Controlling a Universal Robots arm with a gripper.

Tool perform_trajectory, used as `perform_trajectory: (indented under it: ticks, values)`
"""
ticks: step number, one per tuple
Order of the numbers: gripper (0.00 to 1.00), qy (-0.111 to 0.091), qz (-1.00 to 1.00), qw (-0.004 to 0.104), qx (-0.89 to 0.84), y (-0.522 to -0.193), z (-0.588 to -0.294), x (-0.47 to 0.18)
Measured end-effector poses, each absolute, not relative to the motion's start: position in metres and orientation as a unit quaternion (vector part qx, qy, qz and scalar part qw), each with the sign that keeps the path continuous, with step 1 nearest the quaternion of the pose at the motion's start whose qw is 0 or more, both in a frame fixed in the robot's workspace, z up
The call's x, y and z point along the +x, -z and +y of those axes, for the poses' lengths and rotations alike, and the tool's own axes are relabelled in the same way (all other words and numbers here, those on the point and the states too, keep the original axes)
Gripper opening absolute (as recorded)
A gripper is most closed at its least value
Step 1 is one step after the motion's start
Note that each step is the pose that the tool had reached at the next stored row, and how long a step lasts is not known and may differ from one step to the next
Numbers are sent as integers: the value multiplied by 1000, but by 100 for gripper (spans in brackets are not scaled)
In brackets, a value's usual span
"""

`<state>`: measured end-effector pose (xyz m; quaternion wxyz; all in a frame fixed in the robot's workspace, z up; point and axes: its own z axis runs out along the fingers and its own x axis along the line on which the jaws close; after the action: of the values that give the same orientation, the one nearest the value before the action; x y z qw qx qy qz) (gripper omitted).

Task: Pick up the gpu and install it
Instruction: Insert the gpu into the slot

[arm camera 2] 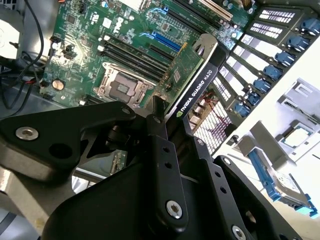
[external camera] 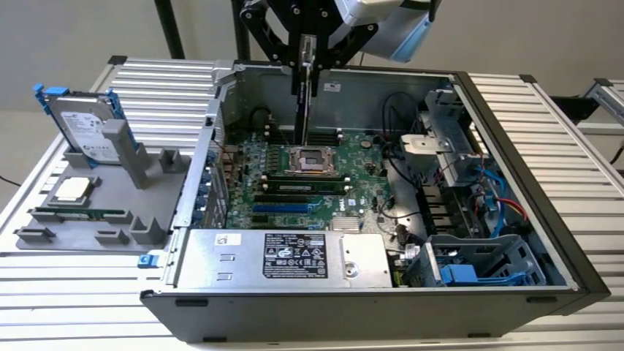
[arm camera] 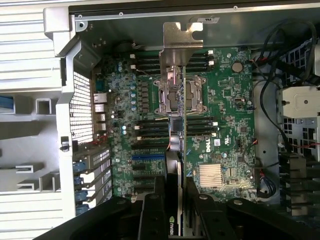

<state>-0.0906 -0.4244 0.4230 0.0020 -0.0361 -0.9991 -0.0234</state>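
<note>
**Table** (external camera: 546, 117): slatted metal, carrying everything below.

**Computer case** (external camera: 341, 314): open side up, it took up the table's middle and the exterior view's right.

**Motherboard** (external camera: 366, 186): green, it lay flat on the case floor, with an empty processor socket (external camera: 310, 159) near its centre.

**Power supply** (external camera: 283, 257): a silver box along the case's near wall.

**Holder** (external camera: 88, 238): a grey fixture at the table's edge on the exterior view's left, just beside the case.

**Hard drive** (external camera: 83, 128): silver with a blue frame, it stood upright at the holder's far corner.

**Gripper** (external camera: 308, 69): black, it hung over the open case with its fingers clamped on the gpu.

**Gpu** (external camera: 307, 110): held on edge in the air above the motherboard, over the socket. Its silver bracket end (arm camera: 181, 40) pointed away from the gripper, and it sat in no slot.

**Memory stick** (external camera: 78, 214): narrow and green, it lay along the holder's near side.

**Processor chip** (external camera: 73, 189): square, it lay flat in the holder between the drive and the stick.
</note>
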Motion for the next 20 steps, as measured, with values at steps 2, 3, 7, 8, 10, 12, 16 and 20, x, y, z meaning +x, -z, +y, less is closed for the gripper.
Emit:
perform_trajectory:
  ticks: [2, 3, 7, 8, 10, 12, 16, 20]
  values:
    - [0, 23, -999, 2, -36, -423, -424, -91]
    - [0, 23, -999, 2, -35, -423, -424, -91]
    - [0, 23, -999, 2, -31, -423, -424, -91]
    - [0, 23, -999, 2, -30, -423, -424, -91]
    - [0, 23, -999, 2, -27, -423, -424, -91]
    - [0, 23, -999, 2, -24, -423, -424, -91]
    - [0, 23, -1000, 2, -17, -423, -424, -91]
    - [0, 23, -1000, 3, -11, -423, -424, -91]
